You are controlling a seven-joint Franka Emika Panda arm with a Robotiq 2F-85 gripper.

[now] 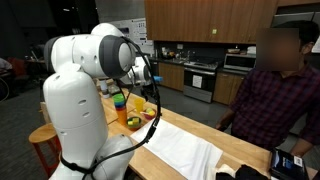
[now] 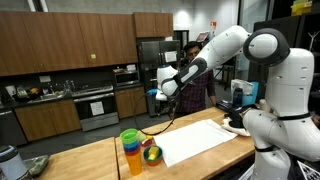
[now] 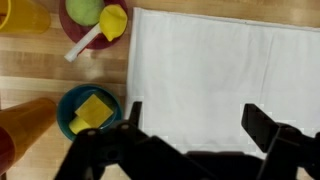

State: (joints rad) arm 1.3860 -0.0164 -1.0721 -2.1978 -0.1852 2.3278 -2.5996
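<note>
The white cloth point(image 3: 220, 70) lies flat and bare under the wide-spread pincer point(image 3: 192, 125), so there is free room straight down to the surface point(image 3: 40, 65). Beside the cloth's edge, a blue bowl point(image 3: 90, 110), a red plate point(image 3: 68, 25) and stacked cups point(image 2: 131, 150) crowd together and block any low sideways pass.

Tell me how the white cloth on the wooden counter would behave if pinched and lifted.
The white cloth lies flat with faint creases, so it is probably floppy and would drape. So thin, it seems light. Pushed on the wooden counter, it would likely bunch up.
</note>
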